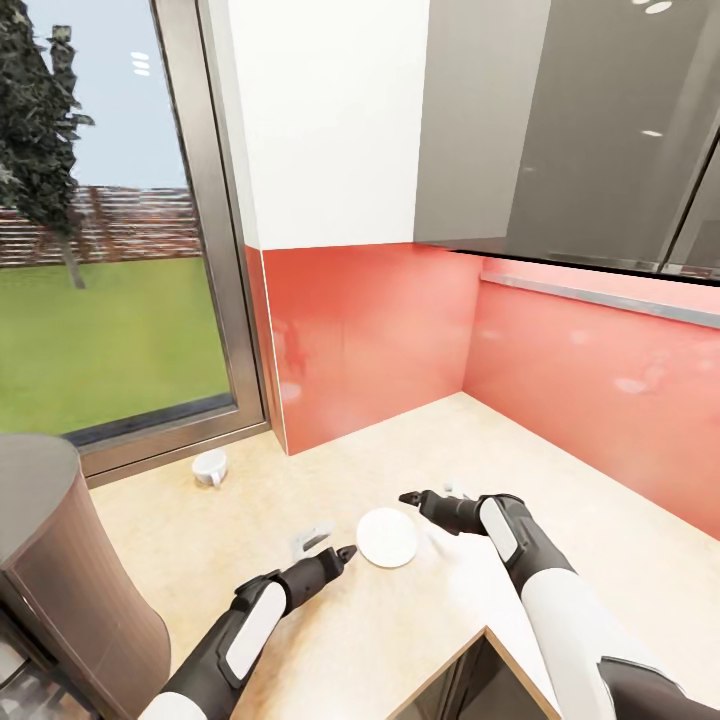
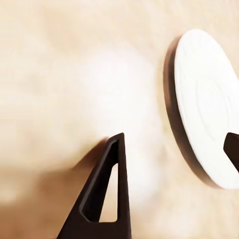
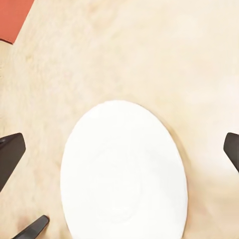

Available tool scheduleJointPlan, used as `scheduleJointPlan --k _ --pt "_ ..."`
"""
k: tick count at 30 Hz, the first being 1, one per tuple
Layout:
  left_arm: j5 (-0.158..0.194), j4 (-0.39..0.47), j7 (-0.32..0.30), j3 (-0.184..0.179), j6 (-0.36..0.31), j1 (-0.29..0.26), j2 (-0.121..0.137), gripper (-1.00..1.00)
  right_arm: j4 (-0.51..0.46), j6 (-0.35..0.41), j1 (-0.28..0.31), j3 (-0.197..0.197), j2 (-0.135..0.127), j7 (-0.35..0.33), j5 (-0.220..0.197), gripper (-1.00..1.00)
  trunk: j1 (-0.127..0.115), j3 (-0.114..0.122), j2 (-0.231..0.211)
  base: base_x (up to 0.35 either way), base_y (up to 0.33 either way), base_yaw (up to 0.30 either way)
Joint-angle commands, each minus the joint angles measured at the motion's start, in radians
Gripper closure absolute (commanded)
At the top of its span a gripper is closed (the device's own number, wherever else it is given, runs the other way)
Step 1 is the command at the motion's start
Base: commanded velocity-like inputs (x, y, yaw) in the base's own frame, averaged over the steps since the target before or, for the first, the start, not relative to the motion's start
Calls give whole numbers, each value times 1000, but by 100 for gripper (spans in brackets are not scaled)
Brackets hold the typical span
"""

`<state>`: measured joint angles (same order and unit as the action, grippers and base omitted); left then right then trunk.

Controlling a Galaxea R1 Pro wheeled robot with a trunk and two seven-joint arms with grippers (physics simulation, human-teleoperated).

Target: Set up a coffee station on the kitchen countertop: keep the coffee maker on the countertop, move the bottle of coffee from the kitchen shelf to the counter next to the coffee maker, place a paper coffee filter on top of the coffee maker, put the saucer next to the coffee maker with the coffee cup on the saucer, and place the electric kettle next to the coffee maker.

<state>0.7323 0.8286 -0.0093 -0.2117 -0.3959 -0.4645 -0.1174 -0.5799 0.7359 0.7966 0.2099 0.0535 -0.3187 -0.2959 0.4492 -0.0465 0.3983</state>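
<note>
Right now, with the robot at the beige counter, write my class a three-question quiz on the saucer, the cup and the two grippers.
1. True or false: the coffee cup stands on the saucer.
2. Which lies nearer the window: A) the cup, B) the saucer?
3. Fill in: the saucer lies flat on the ____.

Key
1. False: the cup sits apart, standing upright, on the kitchen countertop.
2. A.
3. Countertop, between the left gripper and the right gripper; both are open and neither holds it.
</note>
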Motion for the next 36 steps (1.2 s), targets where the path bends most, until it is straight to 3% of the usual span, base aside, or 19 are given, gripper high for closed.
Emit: scheduleJointPlan --k 1,30,36 --pt "2 -25 1 0 -7 0 0 -100 -1 7 1 7 1 -4 3 -100 1 -3 2 0 0 0" --pt "2 -26 3 1 -1 9 -8 -100 23 7 1 5 8 -5 3 -100 1 -3 2 21 0 0" --pt "2 -26 3 0 1 10 -15 -100 82 7 1 5 8 -62 3 -100 1 -3 2 0 0 0"
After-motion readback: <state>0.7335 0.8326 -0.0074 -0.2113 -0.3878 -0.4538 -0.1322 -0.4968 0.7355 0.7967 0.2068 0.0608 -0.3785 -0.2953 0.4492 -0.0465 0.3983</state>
